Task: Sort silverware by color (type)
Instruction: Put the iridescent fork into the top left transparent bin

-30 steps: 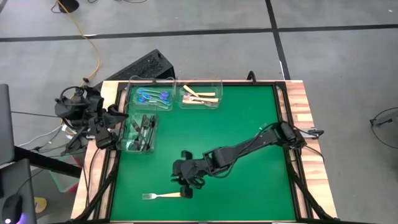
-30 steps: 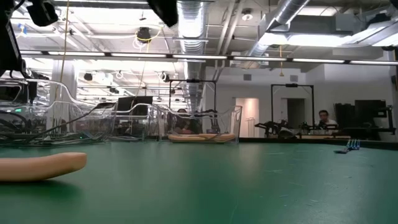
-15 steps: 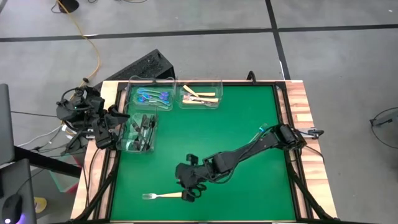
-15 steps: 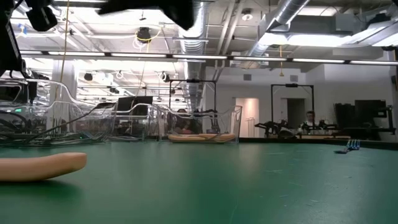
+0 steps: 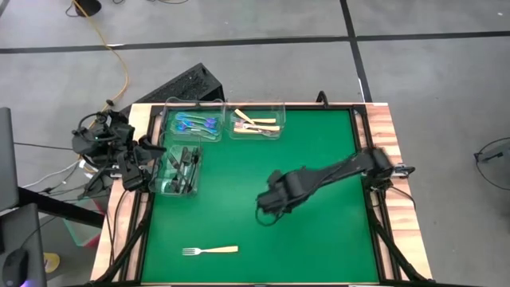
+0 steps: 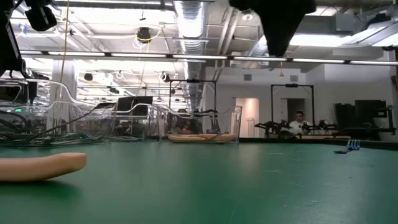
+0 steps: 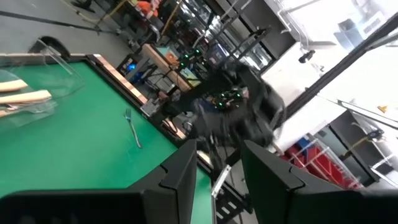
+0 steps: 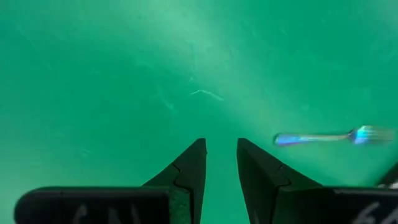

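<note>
In the high view the right gripper (image 5: 268, 209) hangs over bare green mat at the centre of the table (image 5: 319, 239); its wrist view shows the two fingers (image 8: 189, 171) a narrow gap apart, holding nothing, with a blue-iridescent fork (image 8: 329, 136) lying on the mat at the right of that frame. A tan-handled fork (image 5: 209, 250) lies alone at lower centre-left. Three clear bins in the upper left hold blue forks (image 5: 196, 123), tan forks (image 5: 256, 123) and dark forks (image 5: 181, 168). The left gripper (image 7: 219, 177) waits off the table's left edge, fingers apart and empty.
</note>
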